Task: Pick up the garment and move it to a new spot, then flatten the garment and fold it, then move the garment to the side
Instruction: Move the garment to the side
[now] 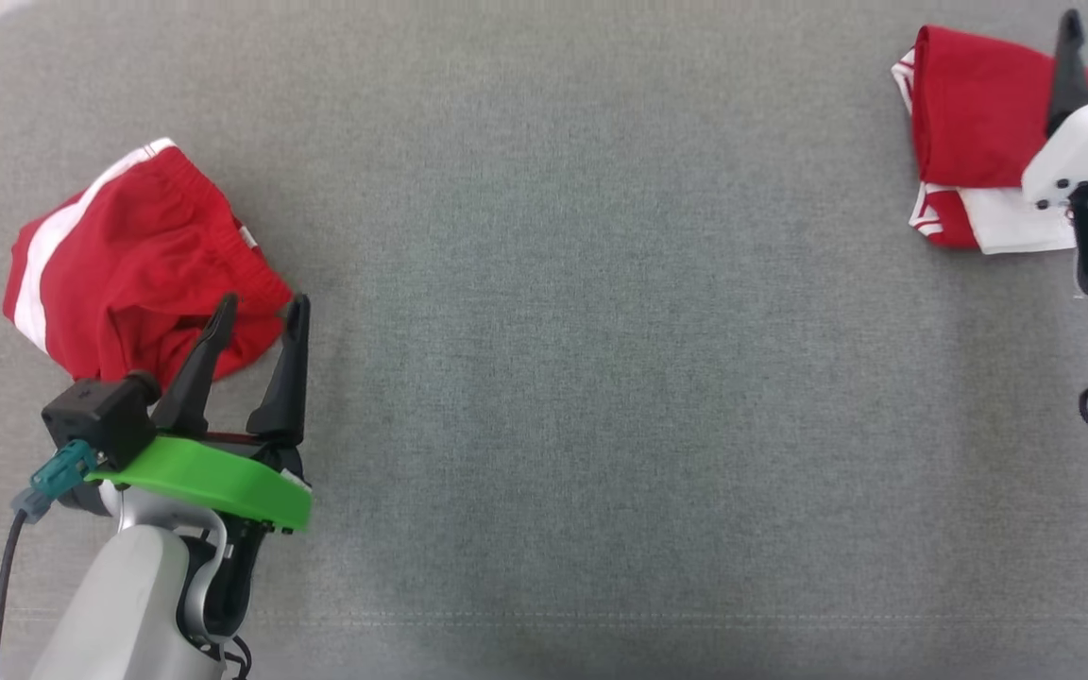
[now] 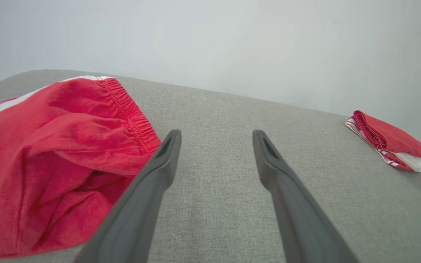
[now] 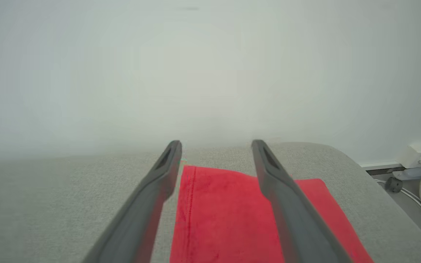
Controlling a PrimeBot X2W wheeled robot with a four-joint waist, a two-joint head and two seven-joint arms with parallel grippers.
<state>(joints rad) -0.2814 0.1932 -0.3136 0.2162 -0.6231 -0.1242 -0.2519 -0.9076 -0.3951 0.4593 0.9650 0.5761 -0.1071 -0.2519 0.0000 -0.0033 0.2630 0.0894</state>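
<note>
Lower left: left gripper (image 1: pixel 263 304) fingers spread wide, empty, tips just beside crumpled red shorts (image 1: pixel 128 255) on grey cushion (image 1: pixel 601 331). Likely next: pick these up. Pinch elastic waistband, not loose bulk; lift clear before carrying. Upper right: right gripper (image 3: pixel 216 144) fully spread, holding nothing, over folded red garment (image 1: pixel 969 113) lying flat.

On the bench (image 1: pixel 601 378), a crumpled garment (image 1: pixel 128 264) lies left; a folded garment (image 1: pixel 974 123) lies far right, well apart.
</note>
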